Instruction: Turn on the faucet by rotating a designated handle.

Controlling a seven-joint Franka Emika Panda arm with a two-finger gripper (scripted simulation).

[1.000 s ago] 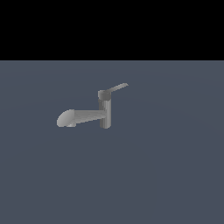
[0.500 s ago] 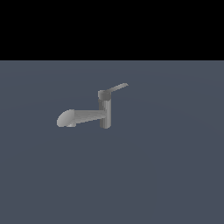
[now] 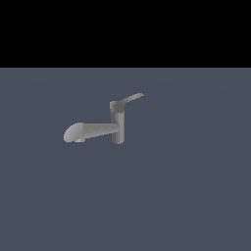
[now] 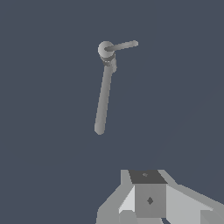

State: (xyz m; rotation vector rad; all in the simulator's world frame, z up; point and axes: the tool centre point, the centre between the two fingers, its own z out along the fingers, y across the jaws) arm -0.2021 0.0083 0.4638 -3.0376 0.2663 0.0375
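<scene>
Slate-blue worktop [image 3: 186,196] spans both views, under a black backdrop in the exterior one. Nearest the wrist camera, the gripper [image 4: 148,199] shows only its grey and white body; whether its jaws are apart cannot be told. Well beyond it stands the faucet [image 4: 103,94], its spout reaching toward the exterior view's left, the handle [image 3: 131,98] slanting up toward that view's right.

Side exterior, overhead wrist (shared faucet [image 3: 105,128])
</scene>
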